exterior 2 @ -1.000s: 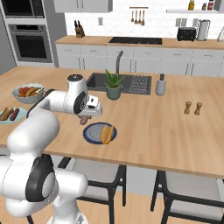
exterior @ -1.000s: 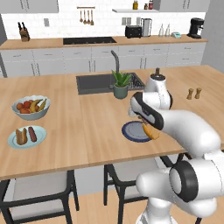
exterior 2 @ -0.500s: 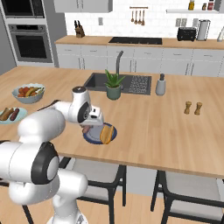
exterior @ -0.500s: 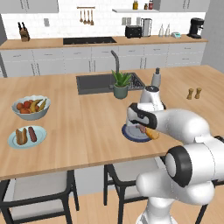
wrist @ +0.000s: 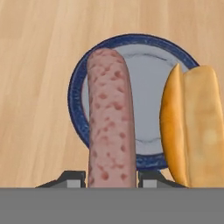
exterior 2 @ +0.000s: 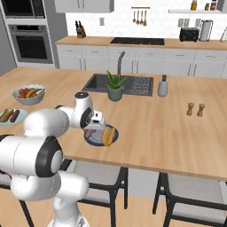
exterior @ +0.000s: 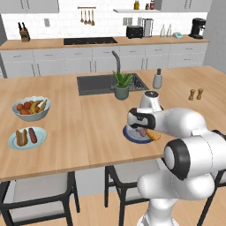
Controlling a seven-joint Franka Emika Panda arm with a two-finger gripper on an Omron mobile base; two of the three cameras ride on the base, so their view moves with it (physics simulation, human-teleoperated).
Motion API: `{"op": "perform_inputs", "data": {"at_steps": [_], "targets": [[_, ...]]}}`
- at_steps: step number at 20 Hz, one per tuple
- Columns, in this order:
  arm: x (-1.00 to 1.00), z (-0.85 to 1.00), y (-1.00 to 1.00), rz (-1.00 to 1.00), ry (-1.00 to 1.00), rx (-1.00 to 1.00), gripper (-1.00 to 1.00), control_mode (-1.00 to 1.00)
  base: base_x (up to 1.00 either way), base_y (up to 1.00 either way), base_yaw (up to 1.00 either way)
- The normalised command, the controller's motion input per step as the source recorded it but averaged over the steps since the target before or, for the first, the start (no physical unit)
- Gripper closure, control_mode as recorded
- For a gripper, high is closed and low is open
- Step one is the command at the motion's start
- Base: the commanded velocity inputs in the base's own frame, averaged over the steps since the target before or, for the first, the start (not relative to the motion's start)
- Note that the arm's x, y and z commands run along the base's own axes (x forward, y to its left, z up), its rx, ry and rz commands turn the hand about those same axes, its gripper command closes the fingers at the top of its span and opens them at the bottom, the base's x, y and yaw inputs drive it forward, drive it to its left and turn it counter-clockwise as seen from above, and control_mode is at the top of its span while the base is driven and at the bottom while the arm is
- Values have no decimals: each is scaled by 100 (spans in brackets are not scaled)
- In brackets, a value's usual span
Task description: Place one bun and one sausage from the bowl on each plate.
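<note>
In the hand view a pink speckled sausage (wrist: pixel 109 118) runs up from between my fingertips (wrist: pixel 71 178), and my gripper (wrist: pixel 111 179) is shut on it. It hangs just over the left part of the darker blue-grey plate (wrist: pixel 146 87). A golden bun (wrist: pixel 197 127) lies on that plate's right side. From the base cameras, my gripper (exterior: pixel 141 129) (exterior 2: pixel 95 130) is low over this plate (exterior: pixel 129 136) (exterior 2: pixel 95 141) near the island's front edge. At the far left, the pale blue plate (exterior: pixel 39 137) holds a bun (exterior: pixel 20 137) and a sausage (exterior: pixel 32 135). The black bowl is out of view.
A pale grey fruit bowl (exterior: pixel 31 108) stands behind the pale blue plate. Behind my plate are a potted plant (exterior: pixel 121 86), the sink (exterior: pixel 95 84) and a soap bottle (exterior: pixel 157 80). Salt and pepper shakers (exterior: pixel 195 94) stand to the right. Stools sit under the island's front edge.
My gripper has come down with the sausage, from above the darker plate to just over it. The bun and both plates have stayed put.
</note>
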Motion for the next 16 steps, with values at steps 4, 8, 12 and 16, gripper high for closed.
{"op": "perform_inputs", "data": {"at_steps": [4,8,12,16], "targets": [[48,-16,7,0,0,0,100,-100,0,0,0],[41,-19,7,0,0,0,100,-100,0,0,0],[23,-28,0,0,0,0,100,-100,0,0,0],[0,-29,0,0,0,0,100,-100,0,0,0]]}}
